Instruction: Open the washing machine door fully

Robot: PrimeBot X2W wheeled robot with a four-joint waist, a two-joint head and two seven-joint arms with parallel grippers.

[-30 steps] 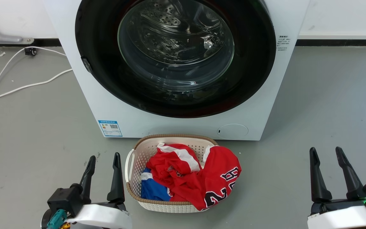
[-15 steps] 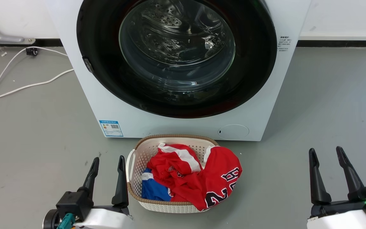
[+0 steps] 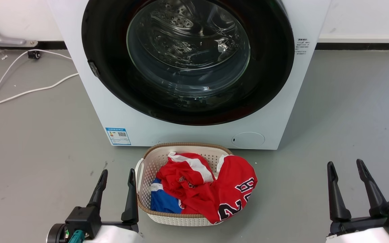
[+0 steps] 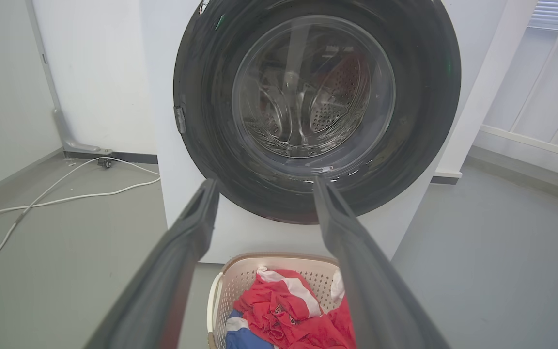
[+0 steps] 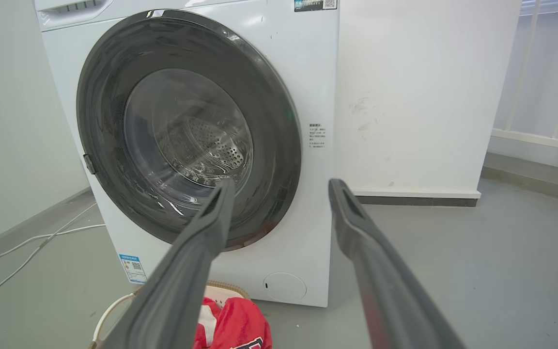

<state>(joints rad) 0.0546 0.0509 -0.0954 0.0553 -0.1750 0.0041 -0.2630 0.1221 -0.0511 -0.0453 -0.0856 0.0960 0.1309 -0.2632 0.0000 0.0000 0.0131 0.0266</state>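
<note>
Where washing machine point(image 3: 181, 132) meets grey floor point(image 3: 39, 141), white cable point(image 3: 32, 90) trails

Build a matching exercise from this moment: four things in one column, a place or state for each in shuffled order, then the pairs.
Things:
1. washing machine door
2. basket
3. blue label
4. left gripper

Places or states:
A. open and empty, beside the basket
B. shut
C. on the floor, holding red clothing
D. low on the front of the washing machine

Pairs: 1-B, 2-C, 3-D, 4-A
</note>
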